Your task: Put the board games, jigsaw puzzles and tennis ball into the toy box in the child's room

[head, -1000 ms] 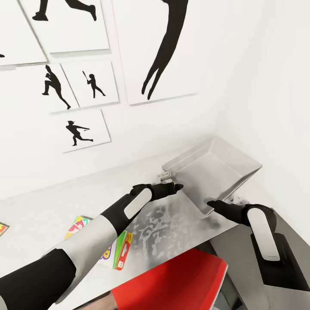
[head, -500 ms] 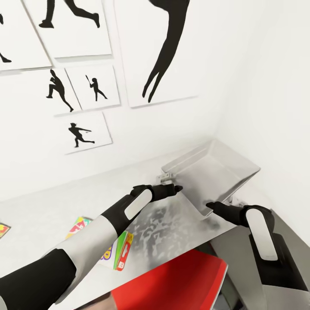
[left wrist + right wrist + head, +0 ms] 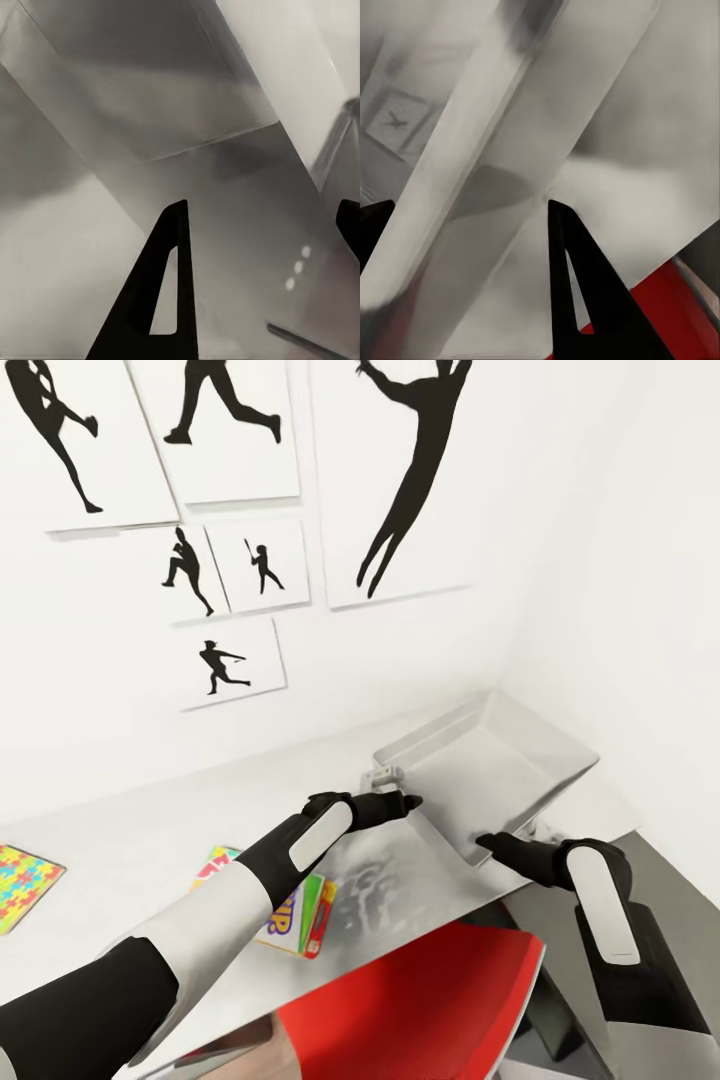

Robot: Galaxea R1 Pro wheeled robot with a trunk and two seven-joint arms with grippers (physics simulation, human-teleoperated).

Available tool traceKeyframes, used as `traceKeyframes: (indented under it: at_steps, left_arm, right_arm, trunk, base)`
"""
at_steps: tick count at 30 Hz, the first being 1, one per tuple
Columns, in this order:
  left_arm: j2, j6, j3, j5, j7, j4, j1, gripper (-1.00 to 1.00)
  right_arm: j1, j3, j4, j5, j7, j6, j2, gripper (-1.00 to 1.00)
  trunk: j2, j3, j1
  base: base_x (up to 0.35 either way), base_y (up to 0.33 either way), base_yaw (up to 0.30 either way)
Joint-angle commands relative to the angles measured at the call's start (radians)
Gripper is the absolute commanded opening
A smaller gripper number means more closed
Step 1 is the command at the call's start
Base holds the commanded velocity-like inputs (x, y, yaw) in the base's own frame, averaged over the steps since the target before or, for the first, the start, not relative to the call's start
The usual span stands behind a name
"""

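The left gripper (image 3: 405, 801) sits near the centre of the head view, its black fingers at the near-left corner of the toy box (image 3: 490, 760), beside a small metal hinge. In the left wrist view its two fingers (image 3: 161, 289) stand spread apart, with the grey wall of the box held between them.

The right gripper (image 3: 490, 845) lies at about four o'clock from the left one, its tip at the box's near edge. In the right wrist view its fingers (image 3: 577, 292) are likewise spread wide, a pale slanted edge of the box running between them; whether they touch it I cannot tell.

The toy box is a shallow grey tray, tilted, held up over the far right end of the white surface (image 3: 120, 850) in the corner of the room, at about four o'clock from centre. Its inside looks bare.

At about seven o'clock from the left gripper, a colourful board game (image 3: 300, 915) lies flat on the surface, partly hidden under the left forearm. Well apart, at the nine o'clock edge of the view, a bright jigsaw puzzle (image 3: 25, 885) lies flat.

A red chair (image 3: 420, 1010) sits below the surface at six o'clock. Black silhouette posters (image 3: 410, 470) of athletes hang on the white wall at twelve o'clock.
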Motion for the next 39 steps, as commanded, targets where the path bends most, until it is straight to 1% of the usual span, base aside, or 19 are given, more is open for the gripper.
traceKeyframes:
  at_steps: [1, 7, 14, 21, 27, 32, 39]
  left_arm:
    - [0.000, -0.006, 0.003, 0.005, 0.008, -0.054, -0.002, -1.00]
    - [0.000, -0.006, 0.003, 0.005, 0.008, -0.054, -0.002, -1.00]
    - [0.000, -0.006, 0.003, 0.006, 0.008, -0.054, -0.002, -1.00]
    - [0.000, -0.006, 0.003, 0.006, 0.008, -0.054, -0.002, -1.00]
    - [0.000, -0.006, 0.003, 0.006, 0.008, -0.054, -0.002, -1.00]
    - [0.000, -0.006, 0.003, 0.006, 0.007, -0.054, -0.002, -1.00]
    - [0.000, -0.006, 0.003, 0.006, 0.008, -0.054, -0.002, -1.00]
  right_arm:
    - [0.000, 0.005, 0.000, -0.030, -0.009, 0.007, 0.000, -1.00]
    - [0.000, 0.005, 0.000, -0.030, -0.009, 0.007, 0.000, -1.00]
    - [0.000, 0.007, 0.000, -0.030, -0.009, 0.007, 0.000, -1.00]
    - [0.000, 0.009, 0.000, -0.030, -0.009, 0.007, 0.000, -1.00]
    - [0.000, 0.009, 0.000, -0.030, -0.009, 0.007, 0.000, -1.00]
    - [0.000, 0.009, 0.000, -0.030, -0.009, 0.007, 0.000, -1.00]
    - [0.000, 0.010, 0.002, -0.030, -0.009, 0.007, 0.001, -1.00]
  trunk:
    - [-0.002, 0.000, 0.001]
    - [-0.002, 0.010, 0.001]
    - [-0.002, 0.021, 0.001]
    - [-0.002, 0.033, 0.001]
    - [-0.002, 0.043, 0.001]
    - [-0.002, 0.051, 0.001]
    - [-0.002, 0.054, 0.001]
  base:
    - [-0.008, 0.015, 0.000]
    - [-0.002, 0.023, 0.000]
    - [0.000, 0.164, 0.000]
    - [-0.007, 0.020, 0.000]
    - [-0.181, 0.070, 0.000]
    - [-0.077, 0.041, 0.000]
    - [-0.135, 0.093, 0.000]
